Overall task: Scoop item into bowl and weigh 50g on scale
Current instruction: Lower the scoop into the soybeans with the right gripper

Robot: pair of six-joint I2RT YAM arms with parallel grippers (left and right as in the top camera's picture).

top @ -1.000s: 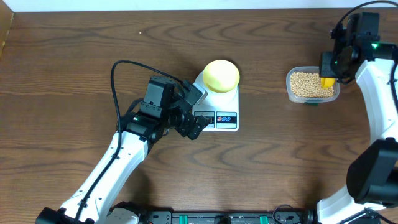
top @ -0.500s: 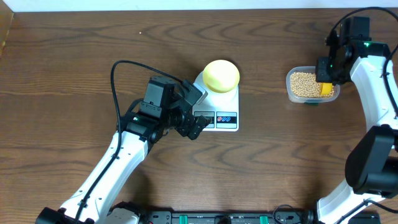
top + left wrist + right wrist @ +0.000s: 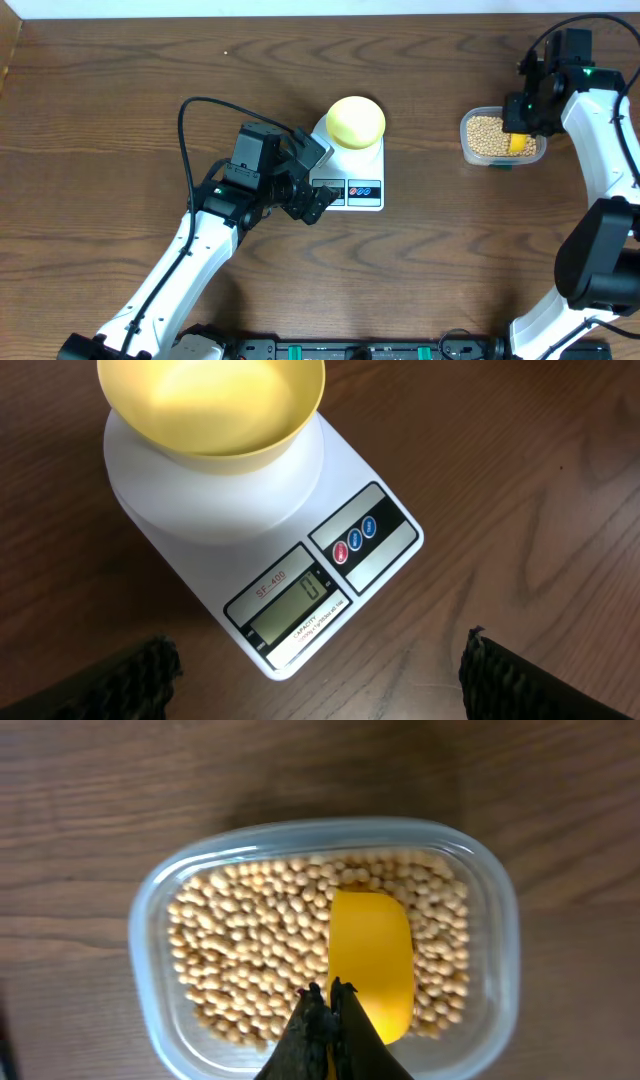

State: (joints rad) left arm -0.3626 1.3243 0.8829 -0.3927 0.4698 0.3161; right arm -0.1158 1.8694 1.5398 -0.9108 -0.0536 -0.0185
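Note:
The pale yellow bowl (image 3: 356, 121) (image 3: 210, 405) stands empty on the white scale (image 3: 350, 192) (image 3: 300, 530), whose display reads 0. My left gripper (image 3: 322, 178) (image 3: 318, 682) hovers open at the scale's display end, holding nothing. The item, tan beans (image 3: 488, 134) (image 3: 250, 930), fills a clear tub (image 3: 465, 140) (image 3: 150, 910) at the right. My right gripper (image 3: 526, 108) (image 3: 328, 992) is shut on the handle of a yellow scoop (image 3: 517, 144) (image 3: 372, 955). The scoop's cup lies among the beans on the tub's right side.
Dark wooden table all round. The left arm's black cable (image 3: 190, 120) loops over the table left of the scale. A white wall edge runs along the far side of the table.
My right gripper has shifted a little left over the tub and brought the scoop from the tub's right rim down into the beans. The left arm has not moved.

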